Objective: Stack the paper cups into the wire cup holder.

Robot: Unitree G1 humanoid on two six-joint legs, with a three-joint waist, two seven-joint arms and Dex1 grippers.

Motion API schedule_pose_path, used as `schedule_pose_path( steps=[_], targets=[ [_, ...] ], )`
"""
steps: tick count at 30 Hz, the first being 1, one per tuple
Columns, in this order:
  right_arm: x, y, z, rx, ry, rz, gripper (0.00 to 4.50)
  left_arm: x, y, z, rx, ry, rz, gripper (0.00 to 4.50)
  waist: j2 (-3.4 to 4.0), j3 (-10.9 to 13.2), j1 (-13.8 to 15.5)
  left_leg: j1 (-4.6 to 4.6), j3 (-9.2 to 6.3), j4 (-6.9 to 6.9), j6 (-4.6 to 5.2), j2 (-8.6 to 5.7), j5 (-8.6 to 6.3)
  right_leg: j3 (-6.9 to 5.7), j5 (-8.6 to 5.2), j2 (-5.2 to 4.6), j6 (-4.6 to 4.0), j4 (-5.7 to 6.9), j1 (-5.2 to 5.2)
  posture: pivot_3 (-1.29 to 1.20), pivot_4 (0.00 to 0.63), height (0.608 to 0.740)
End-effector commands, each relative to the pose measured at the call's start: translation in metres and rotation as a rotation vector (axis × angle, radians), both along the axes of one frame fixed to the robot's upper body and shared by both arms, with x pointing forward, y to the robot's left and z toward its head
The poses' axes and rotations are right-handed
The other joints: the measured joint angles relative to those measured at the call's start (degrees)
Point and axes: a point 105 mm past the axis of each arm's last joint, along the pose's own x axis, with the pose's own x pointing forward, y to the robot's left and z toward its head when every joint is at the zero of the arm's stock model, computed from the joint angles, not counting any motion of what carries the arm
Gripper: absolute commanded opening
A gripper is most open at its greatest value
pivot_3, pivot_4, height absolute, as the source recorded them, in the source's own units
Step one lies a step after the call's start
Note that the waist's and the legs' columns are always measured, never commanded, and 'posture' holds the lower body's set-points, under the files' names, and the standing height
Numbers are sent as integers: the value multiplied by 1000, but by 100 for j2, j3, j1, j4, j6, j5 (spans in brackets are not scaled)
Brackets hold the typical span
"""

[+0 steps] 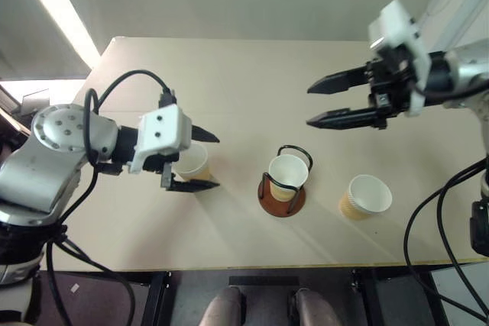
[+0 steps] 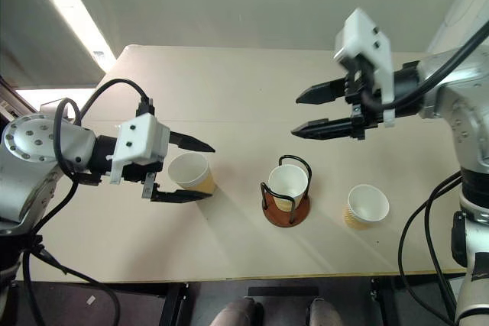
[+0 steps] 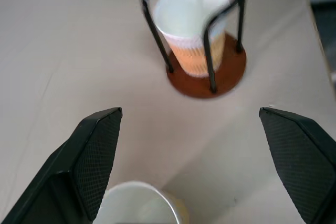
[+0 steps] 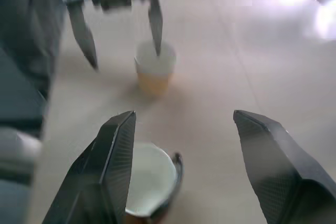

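Wire cup holder (image 1: 283, 188) stands upright near the middle of the beige surface (image 1: 244, 89), its black wire loops rising from a reddish-brown disc base. One paper cup (image 1: 288, 175) sits inside the loops, mouth up. A second cup (image 1: 365, 196) stands upright on the surface to the holder's right, apart from it. A third cup (image 2: 191, 172) stands upright to the holder's left. Left gripper (image 2: 195, 169) hovers higher than the rim of this third cup, jaws spread wide, not gripping it. Right gripper (image 1: 313, 103) is raised above the surface, above the holder and pointing left, jaws apart and empty.
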Motion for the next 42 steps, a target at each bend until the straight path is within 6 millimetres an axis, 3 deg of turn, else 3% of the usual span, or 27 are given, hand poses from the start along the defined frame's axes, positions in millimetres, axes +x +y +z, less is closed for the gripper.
schedule_pose_path(
  steps=[1, 5, 10, 26, 29, 39, 40, 42],
  targets=[
    [-13, -7, 9, 57, 32, 21, 3035, -2, 4, -6, 126, -48, 19, 4500, 0, 0, 4, 0, -1, 0, 0, -1, 0, 0, 0, 0, 0, -1, 0, 0, 150, 740],
    [-17, -9, -3, 47, 71, 38, 3035, 4, 19, -25, 263, -46, 98, 4500, 0, 0, -5, 6, 0, 1, -2, 0, 1, 2, -1, -2, -2, 8, 1, 0, 150, 740],
    [-17, -8, -6, 46, 77, 34, 3035, 11, 30, -35, 323, -55, 146, 4500, 1, 1, -11, 10, 0, 0, -6, 1, 2, 2, -5, -2, -10, 20, -1, 0, 150, 740],
    [-17, -10, -9, 51, 29, 29, 3035, 36, 27, -52, 349, -75, 134, 4500, 1, 1, -2, 8, -1, -1, -7, -1, 1, 1, -5, -5, -10, 23, -2, 0, 150, 740],
    [-16, -11, -10, 51, 16, 29, 3079, 40, 26, -52, 332, -75, 113, 3896, 1, 1, -5, 7, -1, -1, -7, -1, 1, 1, -5, -5, -9, 22, -3, 0, 150, 740],
    [-17, -15, -16, 36, -4, 42, 3079, 33, 18, -29, 258, -54, -4, 305, 0, 0, -2, 6, -1, -1, -7, -1, 1, 1, -5, -4, -9, 23, -4, 0, 150, 740],
    [-17, -16, -18, 26, 4, 45, 3079, 33, 16, -23, 243, -58, -19, 29, 0, 0, 3, 5, -1, -1, -7, -1, 1, 1, -5, -5, -9, 23, -4, 0, 150, 740],
    [-18, -20, -25, -17, 6, 41, 3079, 33, 12, -11, 220, -74, -41, 29, 0, 0, 15, 2, -1, 0, -6, -1, 1, -1, -5, -5, -9, 23, -4, 0, 150, 740]
  ],
)
